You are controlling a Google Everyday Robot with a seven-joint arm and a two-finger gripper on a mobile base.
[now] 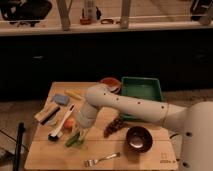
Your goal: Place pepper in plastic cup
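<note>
My gripper (82, 131) hangs at the end of the white arm, over the front left part of the wooden table (50, 155). Right below it is the small light green plastic cup (79, 142). The slim dark green pepper (70, 140) lies slanted at the cup's left side, touching it or resting in it; I cannot tell which. The gripper's tip is just above the cup and pepper and hides part of them.
An orange-red fruit (68, 122) and a white-handled brush (59, 129) lie just left of the gripper. Dark grapes (114, 126), a brown bowl (138, 138) and a fork (101, 159) are to the right. A green tray (141, 91), red bowl (111, 84), yellow piece (75, 94) and blue sponge (61, 99) sit behind.
</note>
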